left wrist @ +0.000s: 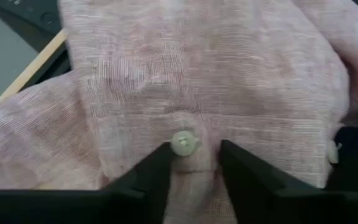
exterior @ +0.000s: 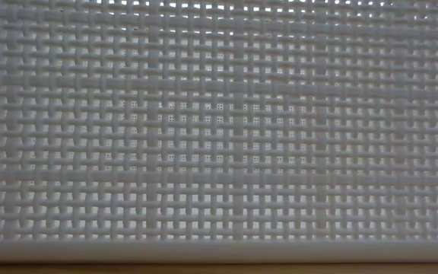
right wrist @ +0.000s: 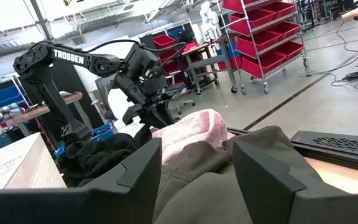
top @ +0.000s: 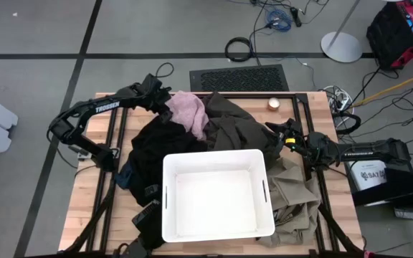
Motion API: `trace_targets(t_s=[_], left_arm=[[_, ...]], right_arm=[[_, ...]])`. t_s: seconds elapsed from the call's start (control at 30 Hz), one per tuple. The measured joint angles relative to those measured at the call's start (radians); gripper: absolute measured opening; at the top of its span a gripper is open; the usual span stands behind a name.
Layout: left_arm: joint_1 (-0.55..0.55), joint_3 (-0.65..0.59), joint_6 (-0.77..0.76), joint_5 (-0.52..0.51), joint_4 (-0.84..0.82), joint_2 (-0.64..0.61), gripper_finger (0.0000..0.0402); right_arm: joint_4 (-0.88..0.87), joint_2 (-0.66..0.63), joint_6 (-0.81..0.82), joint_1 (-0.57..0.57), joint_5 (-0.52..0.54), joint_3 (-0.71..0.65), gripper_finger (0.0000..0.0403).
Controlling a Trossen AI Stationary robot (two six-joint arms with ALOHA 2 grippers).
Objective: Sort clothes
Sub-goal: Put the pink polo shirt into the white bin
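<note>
Left wrist view puts us right at the action: the left claw (left wrist: 194, 163) sits on the pale pink garment (left wrist: 216, 81), its two fingers set either side of a small pale button (left wrist: 184, 142) with a fold of pink cloth between them. The fingers are narrowed around that fold, but whether they have truly pinched it I cannot tell.

Pink cloth spreads outward from the claw in every direction, so the pick point is directly at the fingertips, no reach needed.

From above, the left claw (top: 160, 100) is at the far-left corner of the heap, and the pink garment (top: 189, 112) runs from it toward the middle of the counter (top: 84, 215). Beyond lies the dark olive garment (top: 236, 122), then the black clothes (top: 156, 140) and the white bin (top: 217, 195) nearer the front edge.

The right claw (top: 282, 133) hovers released over the olive cloth, well apart from the pink one, with the khaki garment (top: 292, 193) beside it. The left arm is clearly the nearer one.

Open room, I judge, is straight up; sideways the heap and bin crowd in.
</note>
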Motion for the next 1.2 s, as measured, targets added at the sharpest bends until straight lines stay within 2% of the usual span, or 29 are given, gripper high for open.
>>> trace_targets(t_s=[0.1, 0.17, 0.3, 0.47, 0.77, 0.87, 1.0, 1.1, 1.2], left_arm=[[-0.012, 0.000, 0.001, -0.004, 0.001, 0.000, 0.0044], [-0.018, 0.001, -0.007, -0.023, 0.004, -0.006, 0.0015], [-0.025, 0.049, -0.007, -0.051, 0.001, -0.076, 0.0008], [-0.049, 0.149, -0.006, -0.043, 0.003, -0.230, 0.0004], [-0.110, 0.312, -0.032, 0.055, 0.012, -0.466, 0.0002], [-0.124, 0.369, -0.061, 0.059, 0.010, -0.499, 0.0001], [-0.140, 0.431, -0.081, 0.060, 0.007, -0.513, 0.0001], [-0.140, 0.459, -0.141, 0.061, 0.010, -0.508, 0.0001], [-0.140, 0.467, -0.238, 0.033, 0.045, -0.494, 0.0000]], right_arm=[[0.009, 0.000, 0.002, 0.000, 0.000, 0.000, 0.0185], [0.019, 0.000, 0.003, 0.000, 0.000, 0.000, 0.0185], [0.042, 0.000, 0.023, 0.000, 0.000, 0.000, 0.0185], [0.110, 0.000, 0.025, 0.000, -0.002, 0.000, 0.0185], [0.247, 0.000, -0.032, 0.000, -0.016, 0.028, 0.0185], [0.220, 0.005, -0.072, 0.000, -0.067, 0.102, 0.0185], [0.126, 0.053, -0.163, -0.011, -0.086, 0.270, 0.0185], [-0.053, 0.128, -0.182, -0.045, -0.086, 0.453, 0.0185], [-0.265, 0.257, -0.182, -0.083, -0.097, 0.644, 0.0185]])
